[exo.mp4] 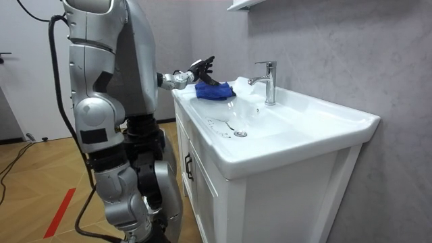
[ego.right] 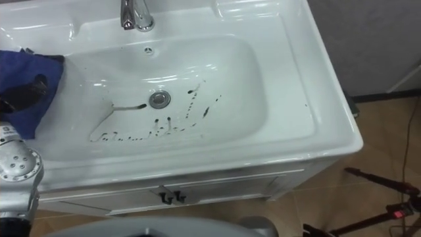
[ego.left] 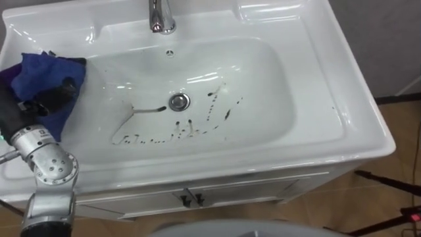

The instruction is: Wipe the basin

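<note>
Bright, even light from above. White glare streaks the glossy basin (ego.left: 276, 85) and the metal tap (ego.left: 160, 16); soft shadow lies under its front rim.

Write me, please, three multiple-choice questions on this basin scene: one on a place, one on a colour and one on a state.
1. Where is the cloth? A) under the tap B) on the basin's left rim C) on the floor
2. What colour is the cloth? A) blue B) red C) white
3. How is the basin's bowl? A) full of water B) spotless C) streaked with dark marks
Key: 1 B, it lies on the rim at the left hand; 2 A, it is plainly blue; 3 C, marks run round the drain.
</note>
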Tool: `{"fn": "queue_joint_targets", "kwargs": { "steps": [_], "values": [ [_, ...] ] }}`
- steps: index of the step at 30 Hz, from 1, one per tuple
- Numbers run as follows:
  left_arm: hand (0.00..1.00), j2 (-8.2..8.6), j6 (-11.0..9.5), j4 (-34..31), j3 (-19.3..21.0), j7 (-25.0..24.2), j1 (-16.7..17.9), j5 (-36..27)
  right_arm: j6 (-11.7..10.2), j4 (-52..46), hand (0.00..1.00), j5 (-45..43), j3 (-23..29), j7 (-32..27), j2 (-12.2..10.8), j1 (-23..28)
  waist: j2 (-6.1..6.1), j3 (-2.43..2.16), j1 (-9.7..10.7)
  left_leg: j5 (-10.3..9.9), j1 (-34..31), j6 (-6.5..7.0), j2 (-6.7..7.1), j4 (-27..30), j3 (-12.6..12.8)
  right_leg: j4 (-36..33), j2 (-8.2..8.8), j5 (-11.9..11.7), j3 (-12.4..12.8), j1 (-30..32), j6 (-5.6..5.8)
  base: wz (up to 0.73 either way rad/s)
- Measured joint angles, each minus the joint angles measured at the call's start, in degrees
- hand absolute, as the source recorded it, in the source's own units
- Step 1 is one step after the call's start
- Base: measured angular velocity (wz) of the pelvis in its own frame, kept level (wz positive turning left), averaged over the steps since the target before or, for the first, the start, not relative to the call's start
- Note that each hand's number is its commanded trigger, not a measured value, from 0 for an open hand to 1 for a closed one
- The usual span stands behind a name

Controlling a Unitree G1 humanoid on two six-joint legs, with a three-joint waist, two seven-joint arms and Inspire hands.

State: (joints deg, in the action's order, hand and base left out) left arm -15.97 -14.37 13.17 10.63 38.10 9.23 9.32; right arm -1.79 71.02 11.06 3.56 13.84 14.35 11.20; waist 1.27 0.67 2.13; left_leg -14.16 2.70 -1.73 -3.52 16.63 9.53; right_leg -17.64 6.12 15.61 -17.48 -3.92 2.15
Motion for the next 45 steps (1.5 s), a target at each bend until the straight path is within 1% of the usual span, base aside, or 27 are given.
{"fn": "queue_joint_targets", "kwargs": {
  "steps": [3, 6, 8, 12, 15, 17, 20, 24, 26, 30, 34, 36, 37, 39, 41, 45],
  "values": [
    [0.00, 0.01, 0.00, 0.23, 0.00, -0.03, -0.01, 0.36, -0.04, -0.02, 0.00, 0.00, 0.10, 0.06, 0.00, -0.01, 0.11, -0.04, 0.33, 0.06, 0.01, -0.10, -0.09, 0.00, -0.02, 0.01, -0.08, -0.11, 0.01, 0.03, -0.10, 0.00],
    [0.00, 0.27, 0.04, 1.93, 0.01, -0.66, -0.03, 0.44, -0.05, -0.02, 0.00, 0.01, 0.28, 0.12, -0.01, -0.01, 0.23, -0.10, 0.52, 0.07, 0.10, -0.12, -0.13, 0.00, 0.00, 0.18, -0.09, -0.16, 0.13, 0.13, -0.14, 0.00],
    [0.00, 1.10, 0.07, 3.45, 0.00, -1.16, -0.03, 0.45, -0.05, -0.24, 0.00, -0.08, 0.51, 0.14, -0.01, 0.04, 0.32, -0.17, 0.54, 0.06, 0.08, -0.13, -0.13, -0.01, 0.06, 0.15, -0.10, -0.18, 0.28, 0.25, -0.14, 0.00],
    [0.00, 1.97, 0.09, 6.11, -0.49, -1.62, -0.02, 0.44, -0.06, -0.08, 0.00, 0.02, 0.47, 0.86, -0.02, 0.03, 0.23, -0.32, 0.66, 0.14, -0.04, -0.25, -0.11, -0.21, 0.13, 0.00, -0.10, -0.27, 0.56, 0.67, -0.16, -0.02],
    [0.00, 1.97, 0.09, 7.06, -2.06, -2.37, -0.02, 0.46, -0.10, 0.21, 0.00, 0.01, 0.46, 1.21, -0.02, -0.09, 0.07, -0.31, 0.70, 0.21, -0.02, -0.30, -0.06, -0.42, 0.12, 0.07, -0.10, -0.36, 0.56, 0.69, -0.15, 0.00],
    [0.00, 1.97, 0.09, 7.68, -3.12, -3.17, -0.02, 0.48, -0.12, 0.59, 0.00, -0.08, 0.47, 1.26, -0.31, -0.46, -0.28, -0.29, 0.90, 0.27, -0.01, -0.36, -0.05, -0.58, 0.11, 0.13, -0.11, -0.36, 0.56, 0.69, -0.15, 0.00],
    [0.00, 1.97, 0.09, 8.01, -3.98, -3.87, -0.02, 0.49, -0.12, 0.68, 0.00, -0.07, 0.50, 1.26, -0.69, -0.49, -0.73, -0.34, 0.93, 0.36, 0.07, -0.46, -0.03, -0.95, 0.10, 0.44, -0.19, -0.40, 0.56, 0.67, -0.17, 0.00],
    [0.00, 2.07, 0.09, 8.53, -4.38, -4.23, -0.02, 0.50, -0.13, 0.49, 0.00, -0.03, 0.51, 1.25, -0.80, -0.46, -0.75, -0.33, 0.90, 0.36, 0.11, -0.47, -0.05, -1.08, 0.08, 0.99, -0.34, -0.73, 0.49, 0.26, -0.08, 0.00],
    [0.00, 2.07, 0.09, 10.04, -4.72, -5.02, -0.02, 0.51, -0.13, 0.46, 0.00, -0.03, 0.51, 1.26, -0.79, -0.40, -0.65, -0.27, 0.88, 0.36, 0.88, -0.47, -0.04, -1.44, 0.09, 1.72, -0.46, -0.89, 0.46, -0.69, -0.01, 0.00],
    [0.00, 2.08, 0.15, 10.71, -5.09, -5.37, -0.04, 0.47, -0.13, 0.40, 0.00, 0.32, 0.51, 1.28, -0.68, -0.31, -0.48, -0.26, 0.77, 0.37, 1.50, -0.48, -0.03, -2.04, 0.18, 2.07, -0.55, -0.98, 0.54, -1.08, 0.03, -0.02],
    [0.00, 2.08, 0.15, 12.09, -5.11, -5.37, -0.04, 0.47, -0.13, 0.13, 0.00, 0.50, 0.61, 1.29, -0.36, -0.09, 0.04, -0.39, 0.56, 0.39, 2.12, -0.52, -0.05, -2.33, 1.21, 2.02, -0.59, -0.98, 1.57, -1.06, 0.04, -0.12],
    [0.00, 2.08, 0.15, 12.54, -5.10, -5.41, -0.05, 0.47, -0.12, 0.12, 0.00, 1.36, 0.63, 1.31, -0.30, 0.11, 0.17, -0.42, 0.68, 0.39, 2.21, -0.51, -0.05, -2.33, 1.32, 1.98, -0.58, -0.99, 1.68, -1.05, 0.05, -0.06],
    [0.00, 2.08, 0.14, 12.82, -5.11, -5.42, -0.04, 0.39, -0.08, 0.11, 0.00, 2.39, 0.62, 1.31, -0.30, 0.33, 0.06, -0.30, 0.68, 0.39, 2.40, -0.51, -0.05, -2.49, 1.40, 1.98, -0.59, -0.99, 1.73, -1.10, 0.05, -0.03],
    [0.00, 2.08, 0.13, 13.55, -5.15, -5.42, -0.04, 0.33, -0.08, -0.14, 0.00, 2.64, 1.00, 1.31, -0.21, 0.74, 0.27, -0.38, 0.68, 0.39, 2.84, -0.52, -0.04, -3.15, 1.59, 2.00, -0.63, -0.99, 1.91, -1.15, 0.05, -0.06],
    [0.00, 2.09, 0.01, 15.13, -5.14, -5.41, -0.19, 0.33, -0.08, -0.14, 0.00, 2.66, 1.28, 1.31, 0.04, 0.75, 0.62, -0.60, 0.64, 0.39, 3.11, -0.52, -0.06, -3.17, 2.21, 2.10, -0.66, -0.99, 2.56, -1.11, 0.06, -0.12],
    [0.00, 2.03, -0.58, 18.25, -4.45, -4.93, -1.35, 0.64, -0.08, 0.03, 0.00, 2.78, 1.70, 1.25, -0.04, 0.72, 0.70, -0.64, 0.53, 0.43, 4.00, -0.58, -0.06, -3.59, 2.75, 2.16, -0.75, -0.98, 3.21, -1.26, 0.07, -0.10]
  ]
}}
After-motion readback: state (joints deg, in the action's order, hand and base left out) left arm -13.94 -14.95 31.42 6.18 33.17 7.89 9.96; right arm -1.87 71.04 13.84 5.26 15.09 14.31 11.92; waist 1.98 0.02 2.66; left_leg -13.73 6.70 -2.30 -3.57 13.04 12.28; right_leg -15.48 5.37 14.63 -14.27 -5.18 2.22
